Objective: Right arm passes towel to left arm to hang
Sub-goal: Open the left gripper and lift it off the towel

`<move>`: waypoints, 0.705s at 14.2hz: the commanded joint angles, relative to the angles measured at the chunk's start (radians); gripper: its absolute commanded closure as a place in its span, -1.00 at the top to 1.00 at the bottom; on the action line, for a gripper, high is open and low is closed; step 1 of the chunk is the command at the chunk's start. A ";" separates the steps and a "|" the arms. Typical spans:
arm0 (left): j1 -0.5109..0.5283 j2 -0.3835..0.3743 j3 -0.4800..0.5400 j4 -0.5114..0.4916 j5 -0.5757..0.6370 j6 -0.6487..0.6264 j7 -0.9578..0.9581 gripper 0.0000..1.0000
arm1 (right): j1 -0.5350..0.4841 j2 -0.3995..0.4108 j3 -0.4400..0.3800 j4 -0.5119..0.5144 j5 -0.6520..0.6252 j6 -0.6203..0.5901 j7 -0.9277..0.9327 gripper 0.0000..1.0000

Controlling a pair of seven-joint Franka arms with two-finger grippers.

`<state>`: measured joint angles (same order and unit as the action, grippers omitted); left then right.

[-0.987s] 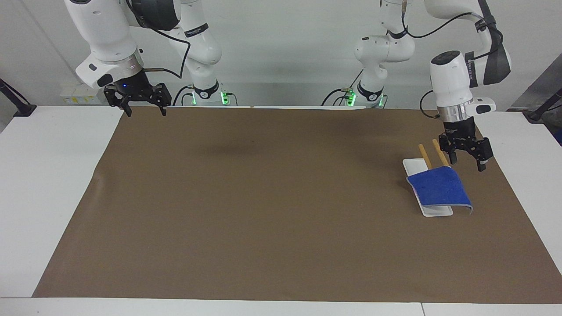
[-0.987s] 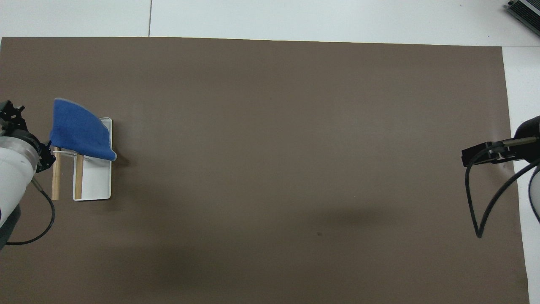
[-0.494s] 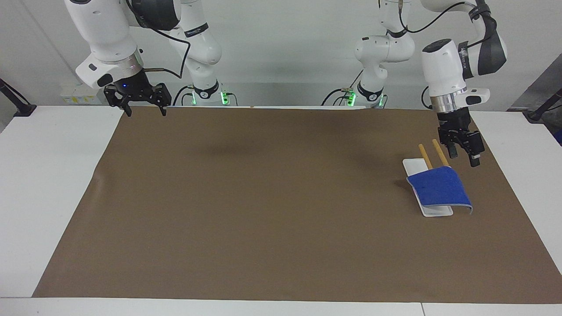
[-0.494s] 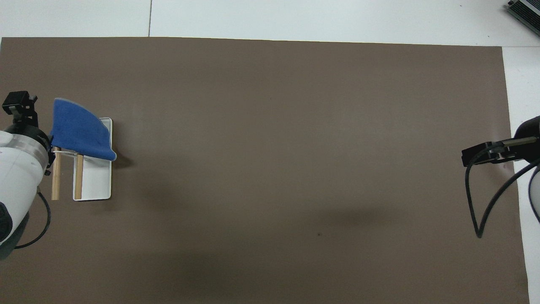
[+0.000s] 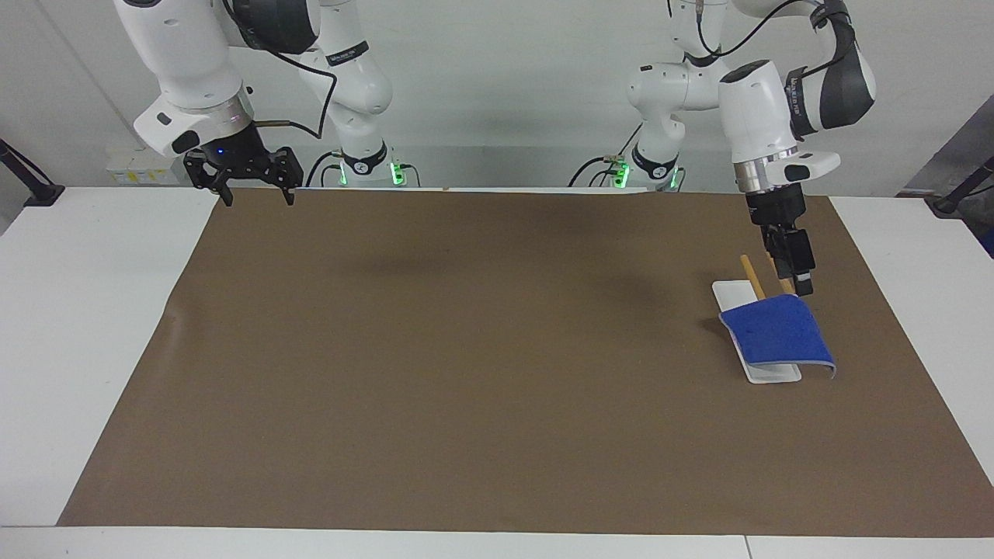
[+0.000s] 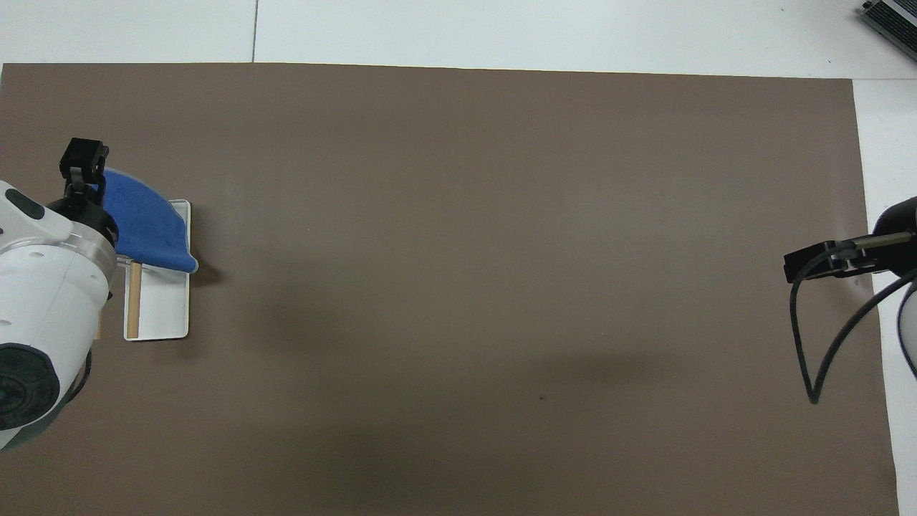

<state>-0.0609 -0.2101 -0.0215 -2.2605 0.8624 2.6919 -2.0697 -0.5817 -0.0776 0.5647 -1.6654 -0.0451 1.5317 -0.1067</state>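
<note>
The bright-blue towel (image 5: 778,334) (image 6: 147,228) hangs draped over the two wooden bars (image 5: 750,276) of a rack with a white base (image 5: 769,374) (image 6: 168,315), at the left arm's end of the table. My left gripper (image 5: 801,286) (image 6: 84,154) slants forward and down over the bars, turned edge-on, just above the towel's end that is farther from the robots. It is open and holds nothing. My right gripper (image 5: 252,186) waits open and empty, over the mat's edge by the robots at the right arm's end.
A brown mat (image 5: 481,365) covers most of the white table (image 5: 93,310). The rack with the towel is the only thing standing on it. A black cable (image 6: 817,344) loops down from the right arm.
The left gripper has turned at the wrist and swung from beside the rack to over its bars, close above the towel. Towel, rack and right arm have not moved.
</note>
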 commanded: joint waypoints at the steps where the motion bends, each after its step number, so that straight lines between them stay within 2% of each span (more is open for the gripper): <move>1: -0.008 0.035 0.005 0.055 -0.005 0.006 0.120 1.00 | -0.003 -0.022 -0.005 -0.020 0.024 0.013 -0.002 1.00; 10: -0.011 0.106 0.005 0.190 -0.043 0.005 0.397 1.00 | -0.003 -0.022 -0.006 -0.020 0.024 0.013 -0.002 1.00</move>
<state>-0.0614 -0.1278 -0.0229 -2.1069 0.8573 2.6945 -1.7589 -0.5817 -0.0776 0.5647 -1.6654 -0.0451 1.5317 -0.1067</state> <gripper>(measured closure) 0.000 0.000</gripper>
